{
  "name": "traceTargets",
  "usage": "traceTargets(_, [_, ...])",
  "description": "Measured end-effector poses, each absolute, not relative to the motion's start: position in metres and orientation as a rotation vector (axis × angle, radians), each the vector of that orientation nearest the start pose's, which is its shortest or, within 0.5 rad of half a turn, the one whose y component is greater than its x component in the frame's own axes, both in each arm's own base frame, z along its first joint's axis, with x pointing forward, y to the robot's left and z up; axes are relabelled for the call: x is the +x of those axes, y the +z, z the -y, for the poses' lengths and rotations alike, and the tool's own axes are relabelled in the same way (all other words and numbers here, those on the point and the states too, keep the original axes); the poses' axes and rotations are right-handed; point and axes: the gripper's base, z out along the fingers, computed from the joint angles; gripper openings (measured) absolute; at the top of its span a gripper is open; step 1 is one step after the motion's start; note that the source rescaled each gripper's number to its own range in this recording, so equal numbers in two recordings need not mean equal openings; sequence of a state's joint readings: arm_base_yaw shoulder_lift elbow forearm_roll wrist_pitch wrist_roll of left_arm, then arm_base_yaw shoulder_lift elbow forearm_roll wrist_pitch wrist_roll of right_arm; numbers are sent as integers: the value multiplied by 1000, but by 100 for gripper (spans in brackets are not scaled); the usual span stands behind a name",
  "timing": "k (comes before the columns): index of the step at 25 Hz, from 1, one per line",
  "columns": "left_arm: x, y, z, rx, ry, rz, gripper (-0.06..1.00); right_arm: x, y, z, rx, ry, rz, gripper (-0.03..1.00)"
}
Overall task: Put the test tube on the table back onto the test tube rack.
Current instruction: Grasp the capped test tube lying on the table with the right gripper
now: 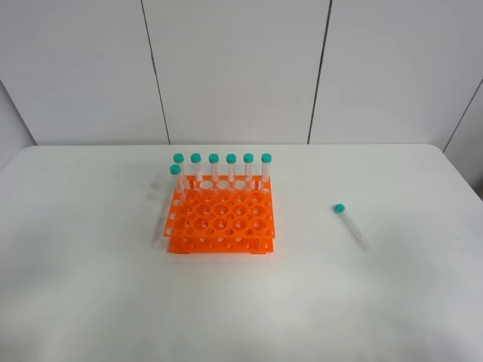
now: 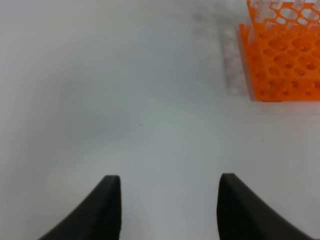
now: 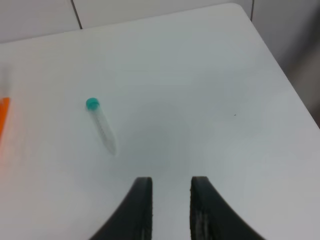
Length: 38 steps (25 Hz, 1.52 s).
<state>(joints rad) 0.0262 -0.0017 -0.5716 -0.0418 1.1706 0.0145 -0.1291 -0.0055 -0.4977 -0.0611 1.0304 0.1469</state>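
Your test tube [image 1: 351, 226] lies flat on the white tabletop [image 1: 90, 302], well apart from the orange test tube rack [image 1: 223, 219] and at about 3 o'clock from it in the high view. Its teal cap points to roughly 11 o'clock and its tapered tip to 5 o'clock.

Seven matching tubes [image 1: 223, 170] stand upright in the rack. Six are along the far row, and one is a row nearer at the 9 o'clock end.

Your right end effector [image 3: 171, 178] hangs above bare tabletop with its dark fingers [image 3: 142, 205] parted by a narrow gap and nothing between them. Taking 12 o'clock as straight ahead of those fingers, the test tube [image 3: 101, 126] lies at about 10 o'clock, near but untouched, on the side where a sliver of the rack [image 3: 2, 120] shows.

Your left end effector [image 2: 170, 176] is spread wide and holds nothing. The rack [image 2: 285, 55] sits well ahead of it at about 1 o'clock, with only the near corner in that camera's view.
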Motion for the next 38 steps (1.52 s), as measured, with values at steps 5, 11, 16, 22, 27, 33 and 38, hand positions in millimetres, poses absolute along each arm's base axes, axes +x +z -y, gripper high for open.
traceTargets(5, [-19, 288, 4, -6, -25, -2080, 100, -5, 279, 4, 278, -61, -1991, 14])
traceTargets(11, [-19, 288, 4, -6, -25, -2080, 100, -5, 279, 4, 278, -61, -1991, 14])
traceTargets(16, [-19, 288, 4, -6, -25, -2080, 100, -5, 279, 4, 278, -61, -1991, 14])
traceTargets(22, [-19, 288, 4, -6, -25, -2080, 100, -6, 280, 9, 246, -153, -1993, 14])
traceTargets(27, [-19, 288, 4, -6, -25, -2080, 100, -6, 280, 9, 243, -165, -1993, 14])
traceTargets(33, [-19, 288, 4, -6, -25, -2080, 100, -6, 280, 9, 243, -166, -1993, 14])
traceTargets(38, [-19, 288, 4, -6, -25, -2080, 100, -6, 279, 8, 243, -138, -1994, 14])
